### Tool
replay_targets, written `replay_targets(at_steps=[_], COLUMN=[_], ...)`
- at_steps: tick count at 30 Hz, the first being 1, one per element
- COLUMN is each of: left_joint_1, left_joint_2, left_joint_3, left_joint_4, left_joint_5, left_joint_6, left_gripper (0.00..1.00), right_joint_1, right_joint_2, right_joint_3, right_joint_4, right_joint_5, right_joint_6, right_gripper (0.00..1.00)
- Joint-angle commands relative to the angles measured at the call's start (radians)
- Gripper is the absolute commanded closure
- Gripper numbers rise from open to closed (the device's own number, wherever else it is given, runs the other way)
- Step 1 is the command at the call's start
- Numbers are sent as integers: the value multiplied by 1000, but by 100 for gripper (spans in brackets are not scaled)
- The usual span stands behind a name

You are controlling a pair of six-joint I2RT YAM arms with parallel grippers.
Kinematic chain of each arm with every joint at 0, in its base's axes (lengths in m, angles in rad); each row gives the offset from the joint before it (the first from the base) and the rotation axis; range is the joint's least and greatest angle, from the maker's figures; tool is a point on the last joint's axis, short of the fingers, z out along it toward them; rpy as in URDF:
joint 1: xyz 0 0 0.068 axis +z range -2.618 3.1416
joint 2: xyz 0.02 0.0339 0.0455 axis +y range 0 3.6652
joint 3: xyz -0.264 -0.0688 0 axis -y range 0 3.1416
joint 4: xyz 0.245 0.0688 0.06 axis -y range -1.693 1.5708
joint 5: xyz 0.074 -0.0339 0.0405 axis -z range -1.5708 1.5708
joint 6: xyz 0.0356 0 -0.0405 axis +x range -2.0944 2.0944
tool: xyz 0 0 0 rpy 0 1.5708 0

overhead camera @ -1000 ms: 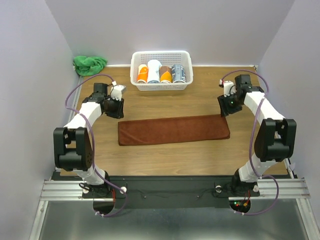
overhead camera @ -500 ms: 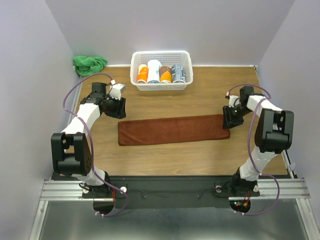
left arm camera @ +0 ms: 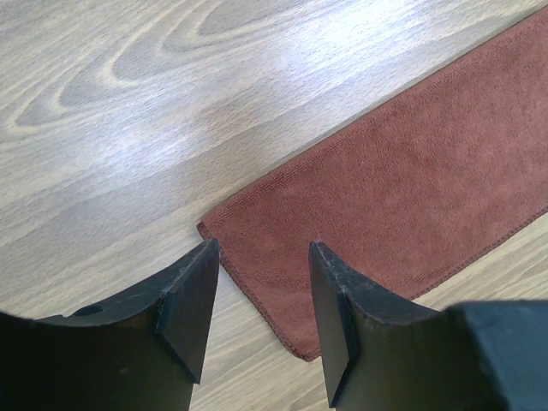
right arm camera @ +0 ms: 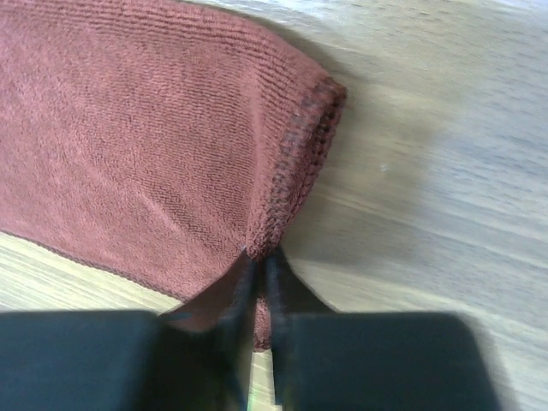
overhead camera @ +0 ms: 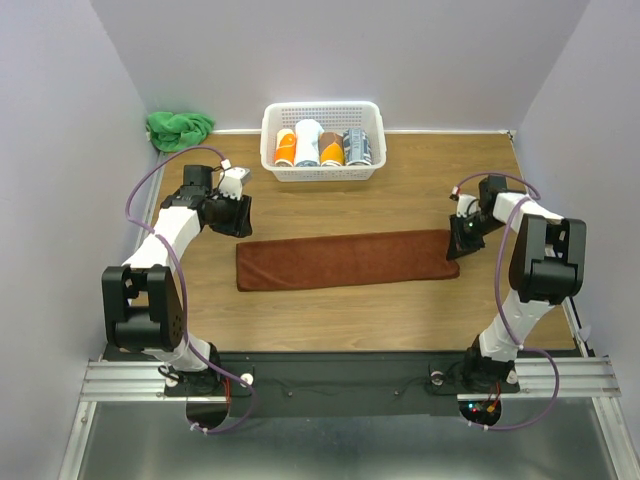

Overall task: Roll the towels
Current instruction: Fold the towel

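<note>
A brown towel lies flat in a long strip across the middle of the table. My right gripper is at its right end, shut on the towel's short edge, which bunches up between the jaws. My left gripper hovers open just above the far left corner of the towel, its two dark fingers straddling that corner without touching it. A crumpled green towel sits in the back left corner.
A white basket at the back centre holds several rolled towels standing upright. Walls close in the table on the left, right and back.
My right gripper has come down onto the towel's right end and has shut on its edge. My left gripper opened wider early on, then held still.
</note>
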Motion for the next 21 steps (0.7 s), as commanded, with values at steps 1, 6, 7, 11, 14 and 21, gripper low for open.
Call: replay_targets(at_steps=[1,6,7,11,14,21], left_joint_1=[-1,-1,-1,-1,-1,-1], left_joint_2=[-37,-39,-39,-45,-45,-42], left_joint_3=[24,30,32,35,43,50], left_joint_4=[-3,-10,-13,-17,-20,-26], left_joint_5=[21,21,21,22,24,87], left_joint_6=[-8,-9,-9,-12,-17,-17], left_gripper=[43,43,43,42,42,15], right_joint_1=[1,-28,-39,-77,-78,-48], right_joint_2=[-13,-59,-64,-68,-68,-53], right_joint_3=[-30,15,28,100,149,215], right_joint_4=[4,-2,-5,-71,-113,-248], right_joint_5=[-27,5,12,21,3,-211], right_joint_6=[-5,-8,-12,-57,-69,-75], right_gripper=[99,99,99,99,99,100])
